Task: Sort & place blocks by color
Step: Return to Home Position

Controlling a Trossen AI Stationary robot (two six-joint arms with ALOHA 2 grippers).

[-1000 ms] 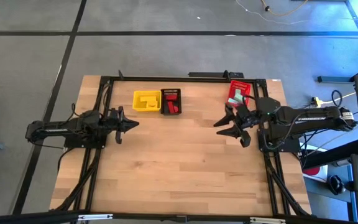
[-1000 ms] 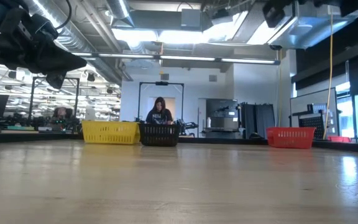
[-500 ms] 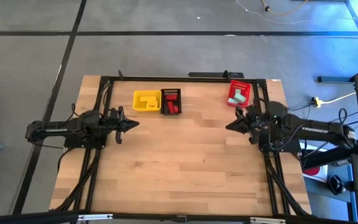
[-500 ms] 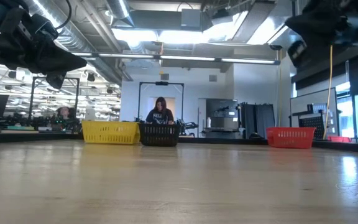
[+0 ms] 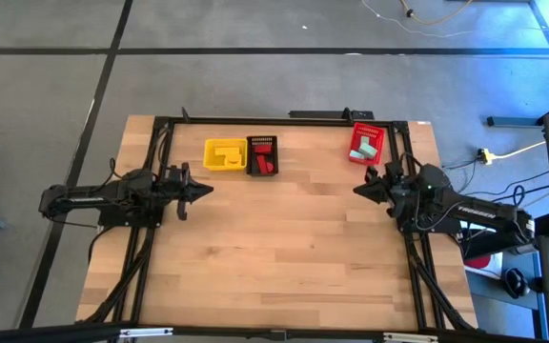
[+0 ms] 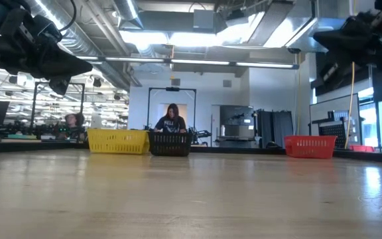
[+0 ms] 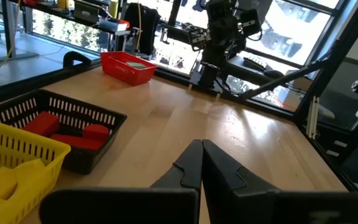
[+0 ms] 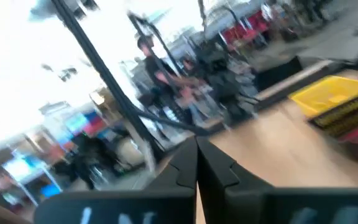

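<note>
Blocks (image 5: pixel 265 167) sit sorted in baskets (image 5: pixel 208 145), upper frame. My left fingers (image 7: pixel 188 169) and right fingers (image 8: pixel 182 169) are clenched, empty; my right arm (image 5: pixel 465 205), folding home, could clip the red basket (image 5: pixel 354 143).

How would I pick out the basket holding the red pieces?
On the pale wooden table, look along the edge at the top of the overhead view, where three slotted plastic baskets stand. The black basket sits right against the yellow basket, the red basket well apart; it alone is dark and holds flat red blocks.
</note>
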